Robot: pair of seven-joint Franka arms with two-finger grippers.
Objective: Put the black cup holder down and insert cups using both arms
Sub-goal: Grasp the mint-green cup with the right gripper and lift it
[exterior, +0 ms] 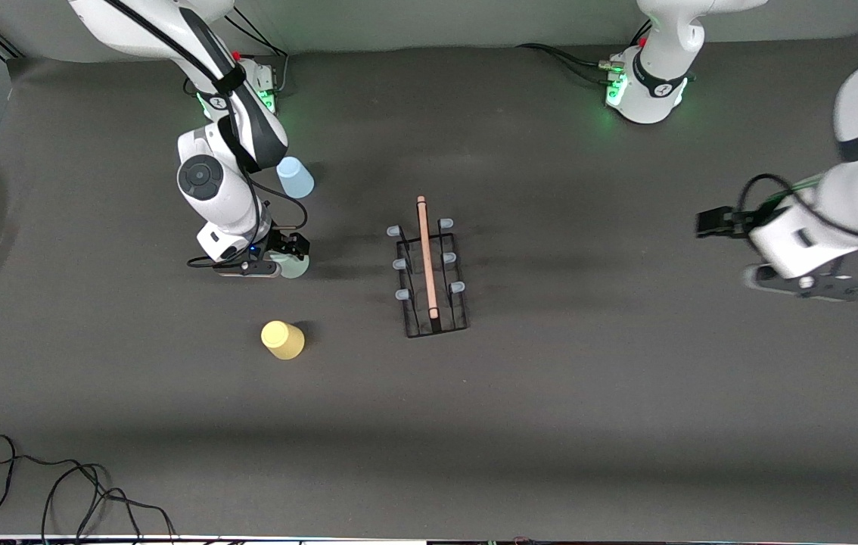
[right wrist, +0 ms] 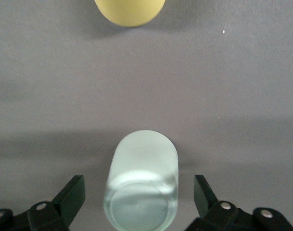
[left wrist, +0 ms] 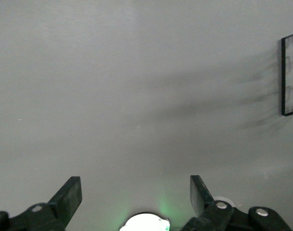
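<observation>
Right hand [right wrist: 139,199] open around grey-green cup [right wrist: 141,183]; left hand [left wrist: 136,197] moves.

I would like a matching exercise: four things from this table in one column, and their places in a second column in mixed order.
1. pale blue plastic cup
2. pale grey-green plastic cup
3. yellow plastic cup
4. black wire cup holder

A. between the open right gripper fingers
B. mid-table, no cups on it
C. nearest the front camera
D. nearest the right arm's base

Pairs: 1-D, 2-A, 3-C, 4-B
</observation>
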